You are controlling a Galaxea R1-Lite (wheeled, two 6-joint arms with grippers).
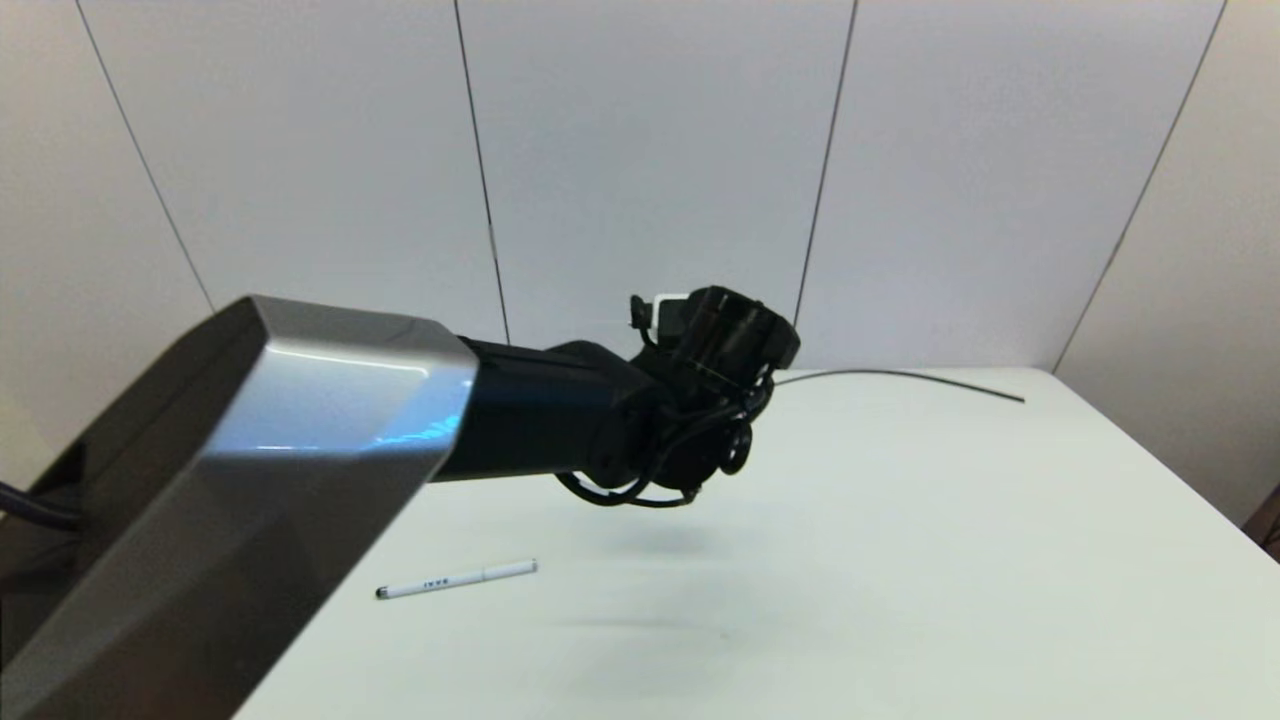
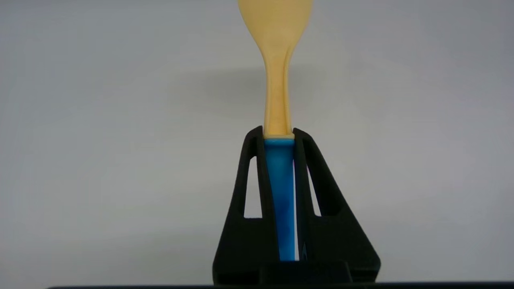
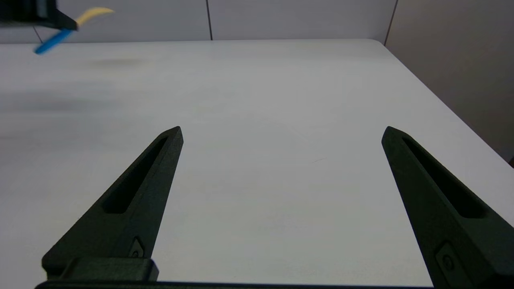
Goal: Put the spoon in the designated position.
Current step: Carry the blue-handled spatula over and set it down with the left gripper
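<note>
From the head camera, the left arm [image 1: 300, 470] reaches forward across the picture and hangs above the white table [image 1: 900, 560], its wrist raised clear of the surface. A thin white pen [image 1: 457, 579] lies flat on the table nearer the robot, beneath the arm, and a dark cable [image 1: 900, 378] trails through the air to the right of the wrist.

In the left wrist view, the left gripper [image 2: 279, 134] is closed tight on the spoon [image 2: 278, 88] — the blue handle sits pinched between the two black fingers, the yellow neck and head jutting out past their tips over the table.

The right wrist view shows the right gripper [image 3: 281, 130] spread wide and holding nothing, low over the table; well beyond it, the spoon is in the air in the other arm's fingers.
</note>
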